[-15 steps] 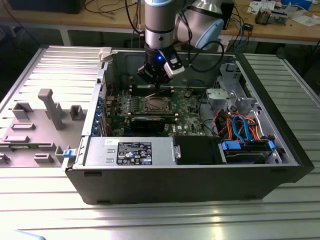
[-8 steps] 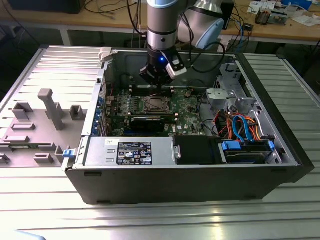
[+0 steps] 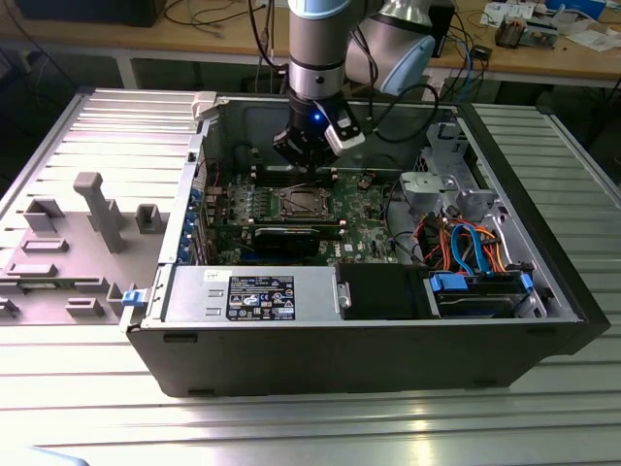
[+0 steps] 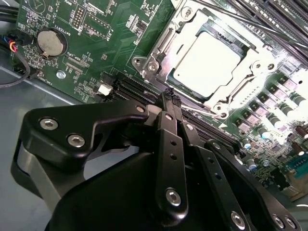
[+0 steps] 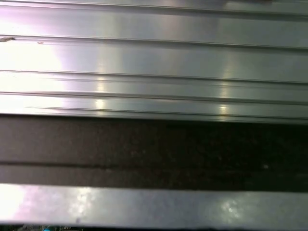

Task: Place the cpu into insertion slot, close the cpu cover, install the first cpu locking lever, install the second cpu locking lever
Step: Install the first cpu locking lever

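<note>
In the second wrist view the cpu (image 4: 207, 60) lies flat in the insertion slot (image 4: 144, 63), its silver top bright. The cpu cover (image 4: 162, 44) lies down around it, the chip showing through its window. A thin metal lever rod (image 4: 204, 114) runs along the socket's near side, and another (image 4: 231, 18) along its far side. My gripper (image 4: 169, 98) is shut, black fingertips together with nothing visibly between them, just short of the socket's near edge. In the exterior view the gripper (image 3: 306, 160) hangs over the green board, just behind the socket (image 3: 299, 202).
The open computer case (image 3: 543, 320) rests on a ribbed metal table (image 3: 87, 388). A power supply (image 3: 252, 294), drive bay with blue and orange cables (image 3: 475, 257), and black card slots (image 4: 130, 89) surround the board. Grey fixtures (image 3: 102, 209) stand at the exterior view's left. A coin battery (image 4: 49, 42) sits on the board.
</note>
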`<state>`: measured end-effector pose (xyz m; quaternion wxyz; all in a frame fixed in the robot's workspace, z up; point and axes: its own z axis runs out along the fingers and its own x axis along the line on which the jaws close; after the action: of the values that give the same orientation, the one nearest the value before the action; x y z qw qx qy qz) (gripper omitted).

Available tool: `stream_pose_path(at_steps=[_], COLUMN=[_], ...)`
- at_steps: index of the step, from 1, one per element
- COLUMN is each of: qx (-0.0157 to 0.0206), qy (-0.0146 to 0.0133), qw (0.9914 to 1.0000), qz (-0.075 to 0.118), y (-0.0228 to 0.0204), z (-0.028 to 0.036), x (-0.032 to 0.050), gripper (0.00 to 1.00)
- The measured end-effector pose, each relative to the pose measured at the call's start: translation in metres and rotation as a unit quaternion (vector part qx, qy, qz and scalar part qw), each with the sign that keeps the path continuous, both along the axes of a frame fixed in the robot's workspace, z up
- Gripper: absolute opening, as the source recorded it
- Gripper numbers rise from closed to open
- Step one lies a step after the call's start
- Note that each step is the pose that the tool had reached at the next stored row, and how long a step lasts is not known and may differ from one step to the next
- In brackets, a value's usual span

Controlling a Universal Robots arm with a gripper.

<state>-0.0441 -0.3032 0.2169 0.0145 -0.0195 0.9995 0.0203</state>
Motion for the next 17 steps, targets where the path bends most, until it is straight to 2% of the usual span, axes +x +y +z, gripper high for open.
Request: stream_pose_path(at_steps=[7, 17], qx=[0.0, 0.0001], qy=[0.0, -0.0001], qw=[1.0, 1.0], qz=[0.0, 0.0], y=[0.0001, 0.0001], z=[-0.0044, -0.007], x=[0.0014, 0.0015], gripper=[0.11, 0.11])
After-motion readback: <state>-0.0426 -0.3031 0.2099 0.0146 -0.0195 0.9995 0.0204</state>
